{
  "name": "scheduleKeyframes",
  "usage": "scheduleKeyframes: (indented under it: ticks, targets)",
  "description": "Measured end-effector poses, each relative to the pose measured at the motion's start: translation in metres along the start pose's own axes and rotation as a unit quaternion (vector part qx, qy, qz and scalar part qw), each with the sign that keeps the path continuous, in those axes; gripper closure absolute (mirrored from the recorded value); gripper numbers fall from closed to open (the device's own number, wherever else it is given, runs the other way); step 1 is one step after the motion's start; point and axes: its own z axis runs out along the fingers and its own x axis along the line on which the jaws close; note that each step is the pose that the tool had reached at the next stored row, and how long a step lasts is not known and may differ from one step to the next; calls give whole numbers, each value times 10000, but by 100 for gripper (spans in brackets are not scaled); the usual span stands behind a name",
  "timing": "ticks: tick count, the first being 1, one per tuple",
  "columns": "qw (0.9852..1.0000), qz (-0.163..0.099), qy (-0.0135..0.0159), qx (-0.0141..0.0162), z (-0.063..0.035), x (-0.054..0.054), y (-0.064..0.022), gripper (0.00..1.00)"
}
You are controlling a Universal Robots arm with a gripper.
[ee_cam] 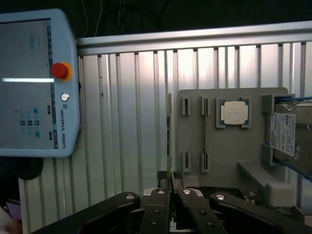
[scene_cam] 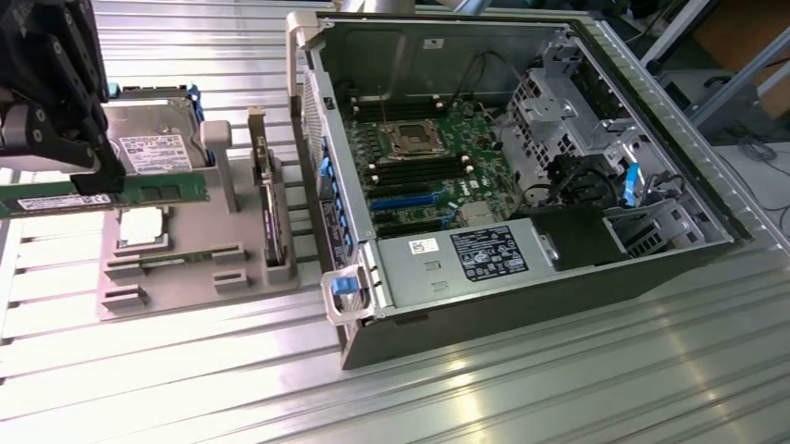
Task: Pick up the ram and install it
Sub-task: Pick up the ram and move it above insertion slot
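Clamped on the ram (scene_cam: 161, 192), the claw (scene_cam: 96, 185) pinches the thin green stick by its flat faces. The stick lies level and, by the look of it, is lifted well clear of the grey tray (scene_cam: 185, 301). It crosses between the hard drive (scene_cam: 154, 148) and the processor (scene_cam: 142, 225) and reaches out past the tray's edge on the exterior view's left. In the wrist view the stick stands edge-on between the fingers, in line with one edge of the tray. The step in hand looks like the carry toward the open computer case (scene_cam: 531, 277). It would go best with a firm, steady pinch, since so thin a board could pivot in a narrow grip. The stick should be held level and high enough to pass the expansion card (scene_cam: 265, 185), which stands at the tray's edge nearest the case.
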Motion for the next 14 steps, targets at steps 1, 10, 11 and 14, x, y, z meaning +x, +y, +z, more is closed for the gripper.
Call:
scheduleKeyframes:
  ticks: [1,10,11,14]
  targets:
    - [10000,0,-3,0,-8,1,0,88]
    - [9974,2,-723,-21,-17,5,1,88]
    - [9974,2,-724,-21,-17,5,0,88]
    - [9974,2,-724,-21,-17,6,0,88]
